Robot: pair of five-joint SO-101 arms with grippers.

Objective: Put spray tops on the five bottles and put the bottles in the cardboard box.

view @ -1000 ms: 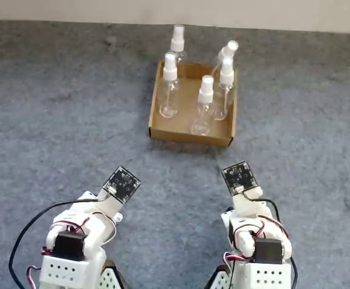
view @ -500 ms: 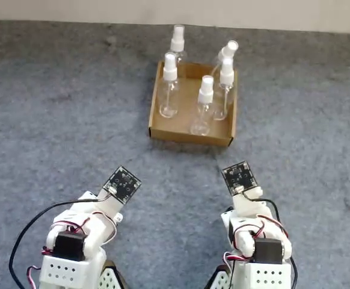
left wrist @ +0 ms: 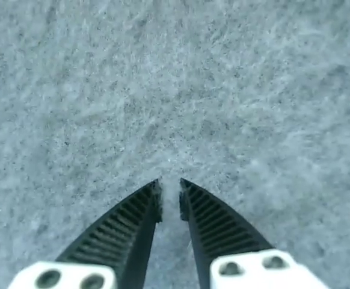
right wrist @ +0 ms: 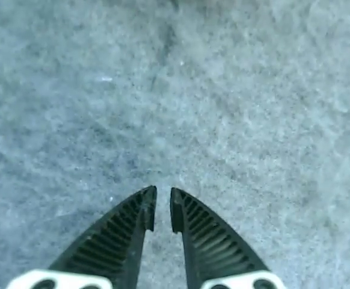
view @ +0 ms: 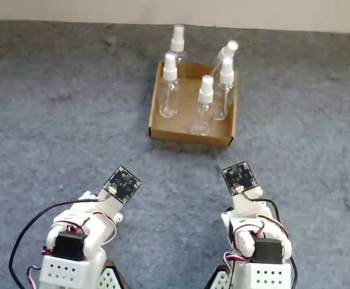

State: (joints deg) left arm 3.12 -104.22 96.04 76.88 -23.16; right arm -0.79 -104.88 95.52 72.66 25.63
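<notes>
A shallow cardboard box (view: 190,133) lies at the far middle of the grey carpet. Three clear bottles with white spray tops stand inside it: one on the left (view: 169,87), one near the front (view: 204,108) and one on the right (view: 225,87). Two more capped bottles, one upright (view: 177,40) and one tilted (view: 228,50), are at the box's far edge; I cannot tell whether they are inside. My left gripper (left wrist: 169,183) and right gripper (right wrist: 163,191) are both shut on nothing, low over bare carpet, well short of the box.
Both arms are folded back at the near edge, the left arm (view: 82,232) and the right arm (view: 254,232) side by side. Grey carpet (view: 73,108) spreads around the box, with a pale wall strip (view: 73,9) along the far side.
</notes>
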